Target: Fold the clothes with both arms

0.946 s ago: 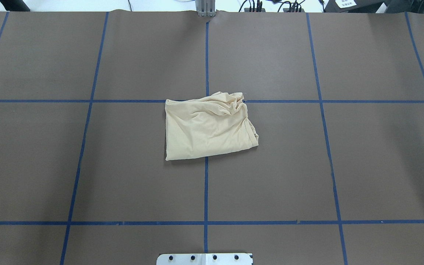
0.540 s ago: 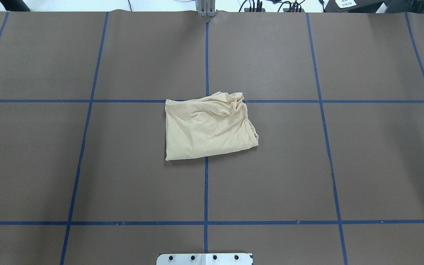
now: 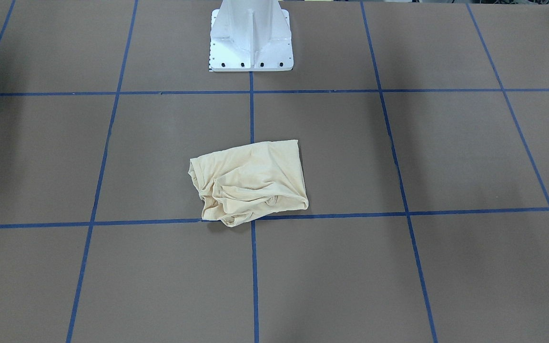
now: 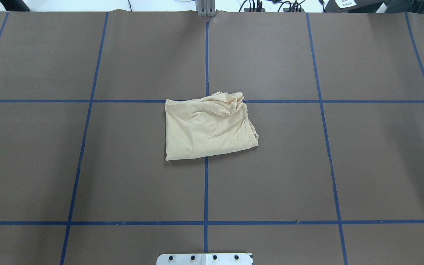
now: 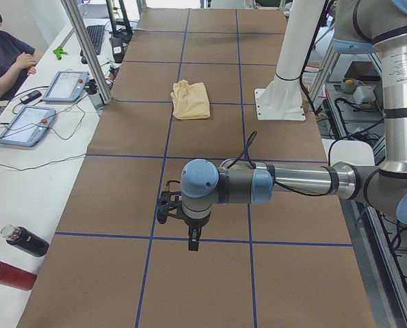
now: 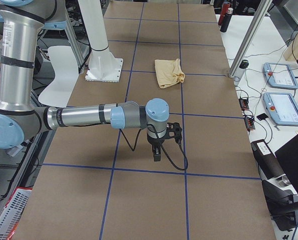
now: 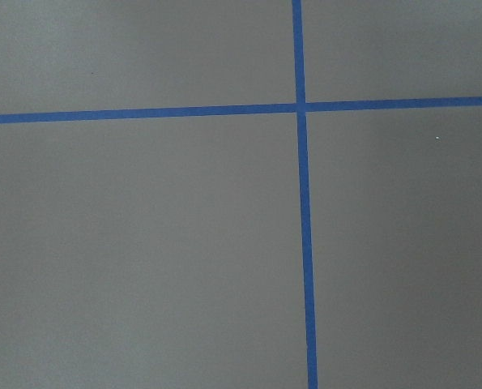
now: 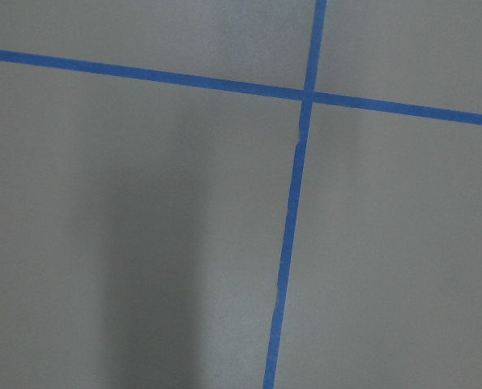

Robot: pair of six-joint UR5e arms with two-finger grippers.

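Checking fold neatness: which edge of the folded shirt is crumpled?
The far edge of the shirt, away from the robot, wrinkled into bunches toward the robot's right; its near and left edges lie flat and straight.

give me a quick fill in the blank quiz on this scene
The folded shirt covers a crossing of ____ tape lines.
The robot's pedestal is coloured ____.
Of the left hand and right hand, the number touching the shirt is ____.
Missing words: blue; white; zero.
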